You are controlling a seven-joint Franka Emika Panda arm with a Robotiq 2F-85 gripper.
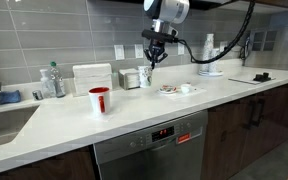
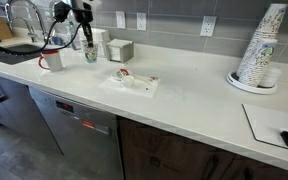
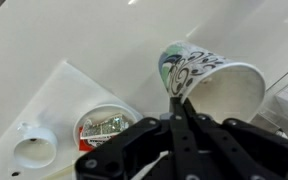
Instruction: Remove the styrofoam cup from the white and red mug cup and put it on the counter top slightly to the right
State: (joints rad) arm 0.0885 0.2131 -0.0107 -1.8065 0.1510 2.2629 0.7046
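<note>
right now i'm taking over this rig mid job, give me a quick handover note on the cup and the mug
Gripper: jaws shut on the rim of the styrofoam cup, which hangs tilted.
White and red mug cup: upright on the counter top, apart from the gripper, its red inside showing.
Done: the cup is out of the mug.
Left: set the cup upright on bare counter a little right of the mug, short of the plate, then open the jaws and back away.
</note>
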